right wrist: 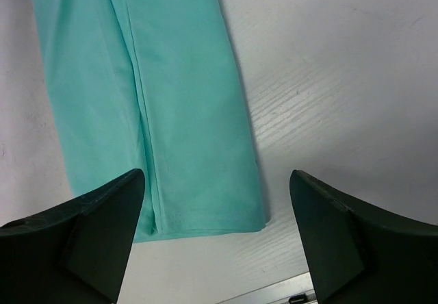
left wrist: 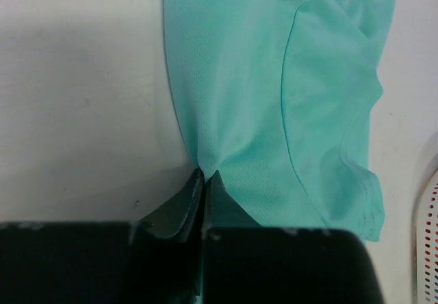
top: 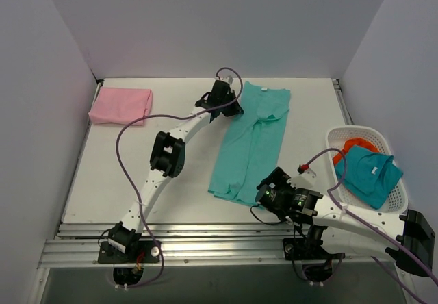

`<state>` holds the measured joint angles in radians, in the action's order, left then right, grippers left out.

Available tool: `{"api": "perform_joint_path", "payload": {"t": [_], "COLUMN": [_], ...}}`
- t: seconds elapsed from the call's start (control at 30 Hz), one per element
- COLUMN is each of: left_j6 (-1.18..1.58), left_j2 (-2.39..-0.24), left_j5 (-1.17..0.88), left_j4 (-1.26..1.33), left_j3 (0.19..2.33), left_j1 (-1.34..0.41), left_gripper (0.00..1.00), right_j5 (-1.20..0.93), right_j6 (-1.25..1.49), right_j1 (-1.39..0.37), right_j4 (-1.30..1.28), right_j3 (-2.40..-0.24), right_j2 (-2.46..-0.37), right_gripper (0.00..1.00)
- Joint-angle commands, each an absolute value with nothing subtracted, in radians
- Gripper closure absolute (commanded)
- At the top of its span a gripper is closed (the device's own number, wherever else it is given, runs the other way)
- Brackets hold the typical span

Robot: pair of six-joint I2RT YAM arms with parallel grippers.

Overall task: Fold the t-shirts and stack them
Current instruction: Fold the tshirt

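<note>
The turquoise-green t-shirt (top: 250, 143) lies on the table folded lengthwise into a long strip, neck end far, hem end near. My left gripper (top: 230, 110) is shut on its left edge near the sleeve; in the left wrist view the closed fingertips (left wrist: 206, 174) pinch a pucker of the cloth (left wrist: 274, 98). My right gripper (top: 263, 189) is open and empty, low over the hem's right corner; its fingers (right wrist: 102, 215) straddle the hem end (right wrist: 185, 146) in the right wrist view. The pale pink t-shirt (top: 122, 105) lies folded at the far left.
A white perforated basket (top: 330, 140) stands at the right, holding a teal garment (top: 369, 174) over something orange (top: 354, 144); its wall shows in the left wrist view (left wrist: 428, 249). Grey walls enclose three sides. A metal rail (top: 205, 232) runs along the near edge.
</note>
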<state>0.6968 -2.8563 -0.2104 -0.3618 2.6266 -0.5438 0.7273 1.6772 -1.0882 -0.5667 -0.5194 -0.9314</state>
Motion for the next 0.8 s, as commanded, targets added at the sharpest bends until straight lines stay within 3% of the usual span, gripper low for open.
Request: {"api": "perform_joint_path", "payload": {"t": [0.0, 0.13, 0.6, 0.63, 0.67, 0.7, 0.73, 0.77], "left_j6": [0.680, 0.660, 0.598, 0.594, 0.588, 0.571, 0.562, 0.543], "left_j2": [-2.783, -2.642, -2.566, -2.571, -2.571, -2.571, -2.566, -2.562], "left_j5": [-0.118, -0.083, -0.097, -0.113, -0.118, -0.123, -0.123, -0.120], "left_j4": [-0.405, -0.324, -0.348, -0.351, -0.356, -0.356, -0.357, -0.365], "left_j3": [2.464, 2.280, 2.183, 2.187, 2.194, 2.206, 2.210, 2.218], "left_j1": [-0.535, -0.493, -0.334, -0.328, -0.322, -0.321, -0.321, -0.319], "left_gripper": [0.98, 0.98, 0.98, 0.94, 0.83, 0.61, 0.05, 0.06], "right_j5": [0.802, 0.813, 0.833, 0.834, 0.836, 0.836, 0.838, 0.838], "right_j6": [1.691, 1.683, 1.643, 1.643, 1.641, 1.640, 1.640, 1.640], "right_j1": [-1.095, -1.095, -1.095, -1.097, -1.097, -1.097, -1.097, -1.097], "right_j4": [-0.627, -0.621, -0.577, -0.577, -0.575, -0.572, -0.571, -0.569], "right_j3": [-0.537, -0.546, -0.569, -0.571, -0.571, -0.571, -0.571, -0.572], "right_j2": [-0.925, -0.940, -0.992, -0.992, -0.996, -0.999, -1.000, -1.006], "right_gripper": [0.18, 0.18, 0.18, 0.18, 0.18, 0.18, 0.18, 0.17]}}
